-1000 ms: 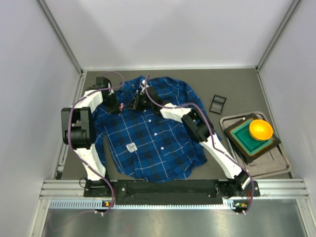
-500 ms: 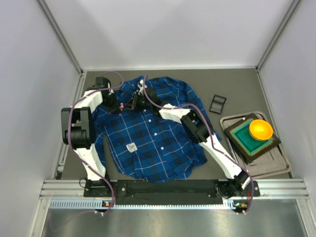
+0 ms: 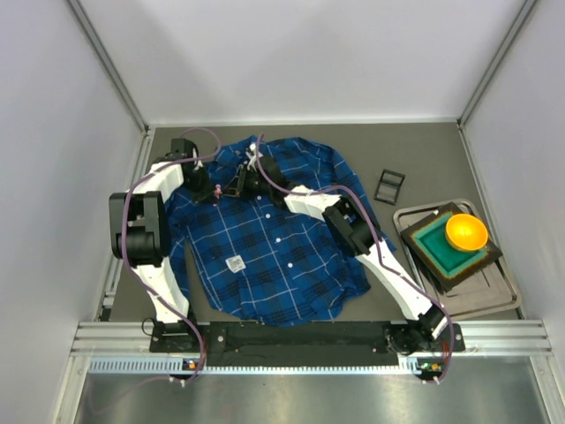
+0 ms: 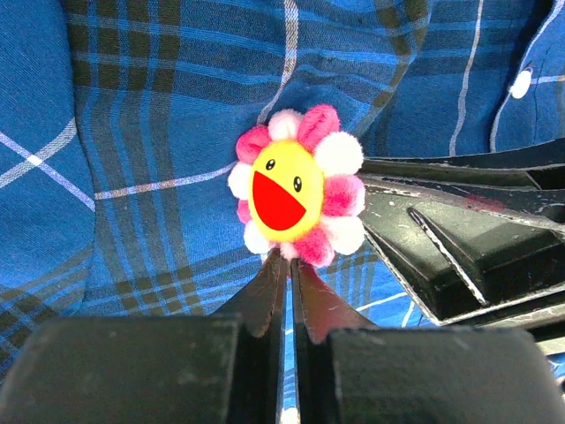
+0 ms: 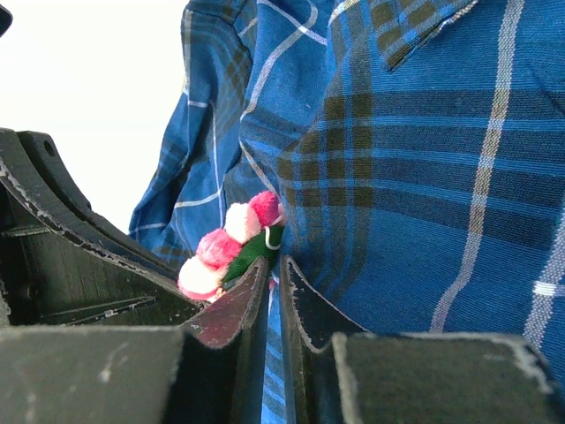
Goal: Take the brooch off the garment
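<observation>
We are seeing the left pincer [image 4: 289,265] clenched, its tips touching the lower edge of the brooch [image 4: 296,196], which is sitting just ahead of them on the garment [image 4: 150,132]. The right pincer [image 5: 274,265], all but closed, is crowding in from the left pincer's right, at the brooch's rear edge. We cannot tell whether either is gripping it. Open cloth is lying to the left.

Both arms have white shells on the links and black housings at the joints. A purple cable [image 3: 205,132] runs in loops along the left arm [image 3: 141,225] and the right arm [image 3: 388,265]. The black jaws show scuffed, pale edges.
</observation>
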